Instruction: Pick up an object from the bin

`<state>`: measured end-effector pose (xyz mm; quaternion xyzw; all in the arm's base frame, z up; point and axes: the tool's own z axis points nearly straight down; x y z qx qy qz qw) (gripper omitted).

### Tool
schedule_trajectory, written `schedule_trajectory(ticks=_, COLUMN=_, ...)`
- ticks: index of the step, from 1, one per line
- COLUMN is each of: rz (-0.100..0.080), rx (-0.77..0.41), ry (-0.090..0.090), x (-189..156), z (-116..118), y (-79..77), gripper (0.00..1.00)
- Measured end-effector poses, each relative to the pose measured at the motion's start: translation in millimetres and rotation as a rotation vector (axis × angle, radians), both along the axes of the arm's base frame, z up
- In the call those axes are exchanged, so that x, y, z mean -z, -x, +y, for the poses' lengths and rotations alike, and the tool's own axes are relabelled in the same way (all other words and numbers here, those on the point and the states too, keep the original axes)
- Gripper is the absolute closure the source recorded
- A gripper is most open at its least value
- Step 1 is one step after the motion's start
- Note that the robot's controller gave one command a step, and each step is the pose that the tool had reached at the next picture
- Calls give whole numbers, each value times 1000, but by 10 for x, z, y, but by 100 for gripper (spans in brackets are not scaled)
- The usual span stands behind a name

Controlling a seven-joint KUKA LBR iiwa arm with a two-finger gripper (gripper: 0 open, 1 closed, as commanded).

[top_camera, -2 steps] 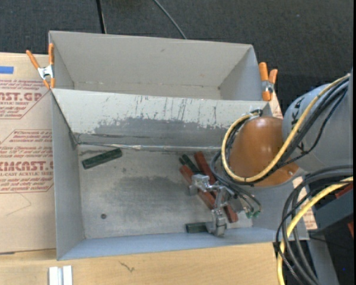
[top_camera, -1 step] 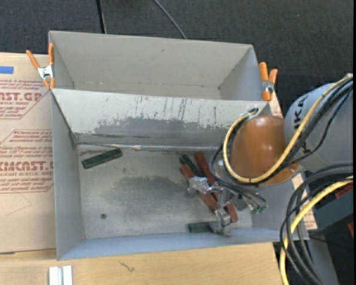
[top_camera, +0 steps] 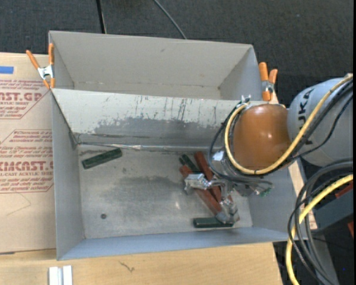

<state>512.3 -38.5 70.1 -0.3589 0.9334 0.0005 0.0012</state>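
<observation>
My gripper (top_camera: 211, 196) hangs low over the bin's right front part, under the orange dome on the wrist. Its fingers stand open, one fingertip (top_camera: 193, 183) to the left and the other near the front wall. A red-brown stick (top_camera: 207, 200) lies slanted on the floor between them. More red-brown and dark sticks (top_camera: 193, 162) lie just behind it, partly hidden by the wrist. A dark green bar (top_camera: 209, 222) lies flat by the front wall, just below the gripper.
Another dark green bar (top_camera: 102, 158) lies alone at the left, near the foot of the sloping back wall. The arm and its yellow cables crowd the bin's right side. Bare floor stretches across the middle and left.
</observation>
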Motion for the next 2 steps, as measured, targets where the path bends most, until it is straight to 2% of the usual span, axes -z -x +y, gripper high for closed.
schedule_trajectory(ticks=1, rz=3, rx=-77, ry=0, x=-286, z=-62, y=78, gripper=0)
schedule_trajectory(ticks=2, rz=0, rx=-442, ry=-1, x=2, z=-728, y=40, gripper=100)
